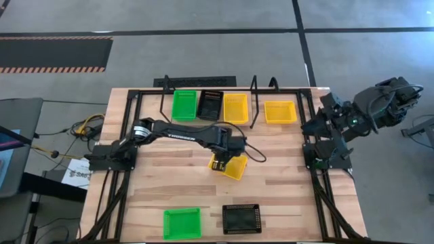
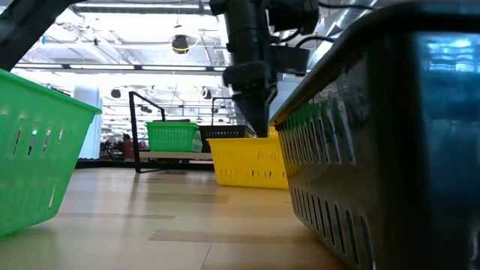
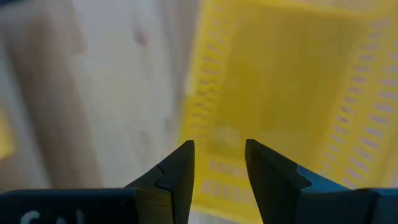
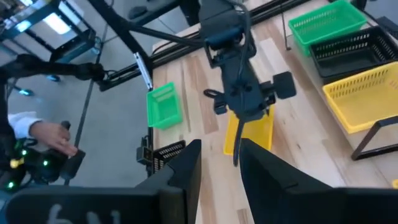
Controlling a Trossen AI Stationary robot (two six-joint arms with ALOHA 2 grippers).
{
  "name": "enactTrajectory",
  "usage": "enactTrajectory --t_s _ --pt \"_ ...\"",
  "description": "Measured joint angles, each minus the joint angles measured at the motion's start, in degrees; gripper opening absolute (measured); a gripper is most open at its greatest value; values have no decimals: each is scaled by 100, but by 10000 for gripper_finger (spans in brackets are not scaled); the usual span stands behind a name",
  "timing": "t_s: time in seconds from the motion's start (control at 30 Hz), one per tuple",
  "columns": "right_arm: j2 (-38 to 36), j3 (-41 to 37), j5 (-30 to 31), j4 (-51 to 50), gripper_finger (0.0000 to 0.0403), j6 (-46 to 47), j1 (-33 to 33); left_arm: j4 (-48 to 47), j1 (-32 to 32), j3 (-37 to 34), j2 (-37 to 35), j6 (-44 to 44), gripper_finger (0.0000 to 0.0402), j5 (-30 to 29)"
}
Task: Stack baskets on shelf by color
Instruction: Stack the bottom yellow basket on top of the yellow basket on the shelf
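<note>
Hovering over the loose yellow perforated plastic basket mid-desk, in front of the wood-topped wire shelf, left tool fingers apart. Right tool, parted, waits at desk's right side.

Your low view glares with bright ceiling lights far behind the left hand. Just beyond its fingers, the yellow basket smears with blur.
</note>
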Motion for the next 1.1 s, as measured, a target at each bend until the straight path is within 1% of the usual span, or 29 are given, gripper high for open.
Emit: enactTrajectory --t_s 0.07,0.33,0.47,0.7,0.83,0.97,1.1 --pt "-21 0 -2 -5 128 0 90 198 5 -6 -18 -48 131 -87" --pt "-21 0 -4 -8 128 -7 265 174 46 113 -25 -97 130 -56" --pt "-21 0 -6 -3 127 -7 293 160 69 113 -25 111 130 147" --pt "-14 0 -7 16 127 0 293 187 261 109 -25 308 130 104" --pt "-14 0 -7 19 126 2 293 162 369 109 -25 401 130 284" --pt "-14 0 -7 69 123 2 291 148 372 109 -25 509 130 328" --pt "-14 0 -7 138 123 0 291 217 369 19 -25 581 130 611"
